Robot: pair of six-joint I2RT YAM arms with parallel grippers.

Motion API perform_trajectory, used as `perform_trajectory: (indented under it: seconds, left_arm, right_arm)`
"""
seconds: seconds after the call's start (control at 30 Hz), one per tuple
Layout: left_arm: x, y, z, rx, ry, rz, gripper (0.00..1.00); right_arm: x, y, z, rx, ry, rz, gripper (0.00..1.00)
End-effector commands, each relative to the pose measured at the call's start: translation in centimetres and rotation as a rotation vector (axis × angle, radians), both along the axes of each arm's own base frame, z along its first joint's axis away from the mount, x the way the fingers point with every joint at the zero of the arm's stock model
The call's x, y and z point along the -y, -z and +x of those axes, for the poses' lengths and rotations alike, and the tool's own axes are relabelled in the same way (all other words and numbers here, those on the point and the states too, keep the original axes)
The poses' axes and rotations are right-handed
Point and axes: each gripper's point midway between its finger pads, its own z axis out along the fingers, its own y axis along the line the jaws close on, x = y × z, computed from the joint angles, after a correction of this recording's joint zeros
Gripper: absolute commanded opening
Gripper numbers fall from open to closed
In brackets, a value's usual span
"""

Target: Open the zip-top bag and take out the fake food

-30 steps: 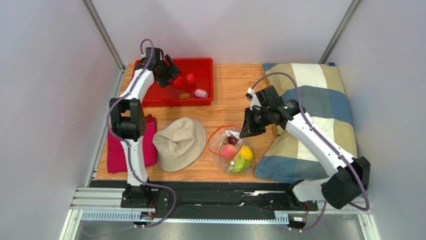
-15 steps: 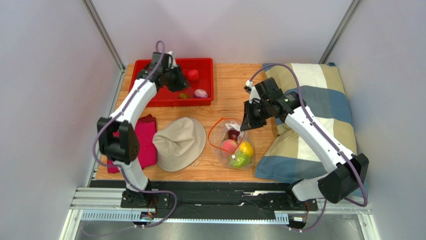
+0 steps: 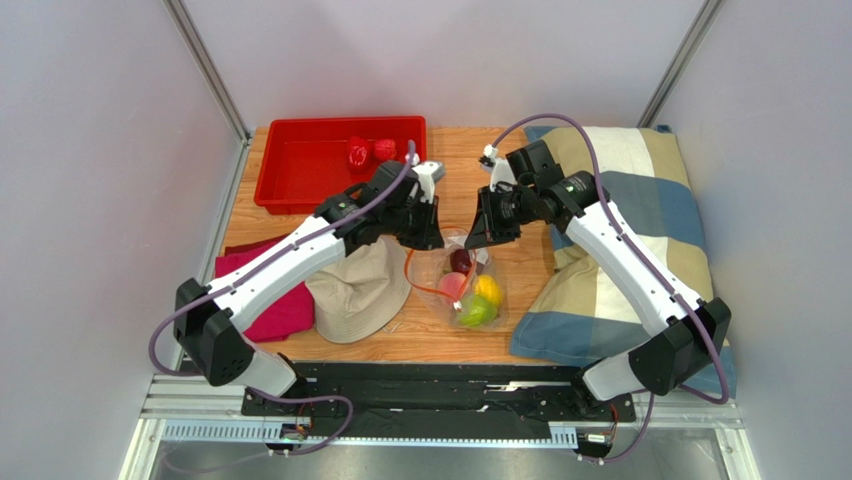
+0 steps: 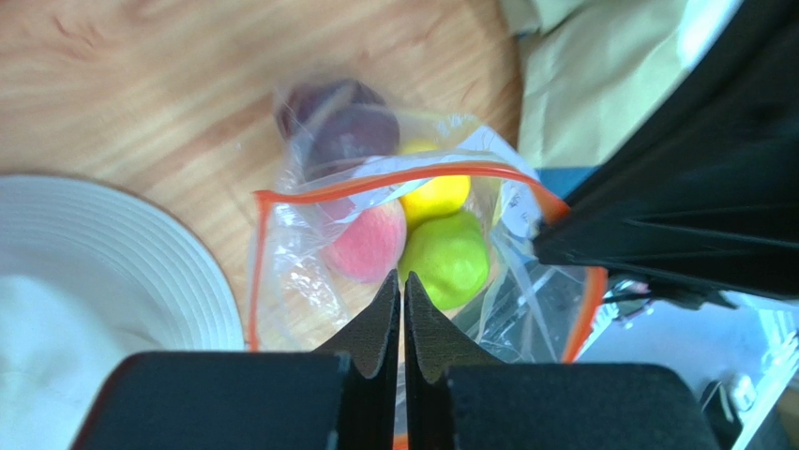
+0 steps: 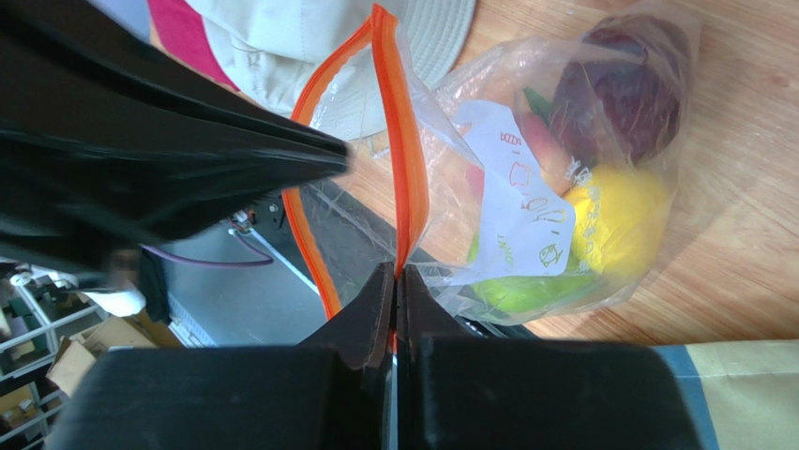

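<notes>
Orange zipper strip (image 5: 405, 141) is gaping in a wide loop, so the zip-top bag (image 3: 465, 288) is sitting open on the wooden table (image 3: 455, 160), just beside the hat (image 3: 355, 290) and near the pillow (image 3: 630, 220). The right gripper (image 5: 395, 274) is clenching 1 side of that strip and holding it up, prob. b/c the crinkly film would be slumping shut w/o a hold. The raised rim is giving the other arm a mouth to work through.

The left gripper (image 4: 403, 286) is hanging right over the opening, tips pointing down at the fruit, jaws pressed together. Whether they're pinching a bit of film or nothing, can't tell.

4 pcs of fake food (image 4: 370, 246) are lying at the bag's bottom, all touching: pink, green (image 4: 450, 262), yellow (image 4: 436, 195) and dark maroon (image 4: 342, 127). 2 red pieces (image 3: 385, 150) are resting in the red tray (image 3: 300, 165) at the far edge, well apart from the bag, so that's looking like the drop-off spot.

Judging by that, the task is running partway: bag open, 4 pcs waiting inside. Closed jaws won't be taking a fruit; they'd be needing to spread before going in.
</notes>
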Motion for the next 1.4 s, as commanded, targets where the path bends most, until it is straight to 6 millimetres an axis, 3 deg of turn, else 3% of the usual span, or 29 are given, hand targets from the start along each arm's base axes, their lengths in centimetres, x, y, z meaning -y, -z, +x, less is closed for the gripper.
perform_trajectory:
  seconds: [0.0,0.2,0.3,0.4,0.43,0.5,0.53,0.63,0.7,0.87,1.03,1.07,1.13,1.27,1.37]
  left_arm:
    - [1.4,4.0,-1.0,-0.046,0.046,0.102,0.03]
    - [4.0,8.6,-1.3,-0.116,0.118,0.118,0.0]
    - [4.2,10.8,-0.9,-0.117,0.103,0.143,0.05]
    - [4.0,12.2,-0.2,-0.084,0.08,0.172,0.29]
    - [4.1,12.5,0.1,-0.074,0.077,0.172,0.41]
    - [4.4,13.0,0.2,-0.073,0.078,0.172,0.51]
    - [4.8,13.1,0.4,-0.065,0.083,0.16,0.64]
    - [5.6,14.1,0.1,-0.076,0.095,0.173,0.83]
    - [5.5,15.2,0.4,-0.088,0.071,0.201,0.87]
    - [4.9,17.2,1.8,-0.066,0.013,0.267,0.87]
    - [6.0,18.3,3.2,-0.056,0.003,0.28,0.83]
    - [6.2,18.7,3.1,-0.065,0.017,0.281,0.79]
    - [6.2,18.5,2.9,-0.056,0.031,0.277,0.61]
    - [5.6,15.1,2.2,0.0,0.07,0.233,0.25]
    - [5.4,12.0,0.3,0.016,0.155,0.173,0.15]
  right_arm:
    - [-0.9,-2.0,-0.1,0.031,-0.008,0.086,0.0]
    - [-0.5,-1.2,-0.1,0.005,0.013,0.089,0.0]
    - [-0.2,-0.2,-0.2,-0.041,0.034,0.103,0.0]
    - [0.2,0.7,-0.2,-0.073,0.052,0.119,0.0]
    - [0.4,0.9,-0.1,-0.079,0.059,0.122,0.0]
    - [0.6,1.3,-0.1,-0.087,0.063,0.119,0.0]
    - [0.5,1.4,-0.3,-0.092,0.059,0.121,0.0]
    - [0.5,1.7,-0.2,-0.103,0.06,0.121,0.0]
    - [0.5,1.8,-0.2,-0.104,0.058,0.121,0.0]
    - [0.6,2.2,-0.2,-0.108,0.057,0.117,0.0]
    - [0.8,2.7,-0.3,-0.12,0.057,0.11,0.0]
    - [0.9,2.7,-0.3,-0.116,0.058,0.109,0.0]
    - [1.2,2.6,-0.1,-0.112,0.068,0.104,0.0]
    - [2.0,2.6,-0.1,-0.077,0.081,0.067,0.0]
    - [2.9,3.0,0.0,-0.052,0.092,0.02,0.0]
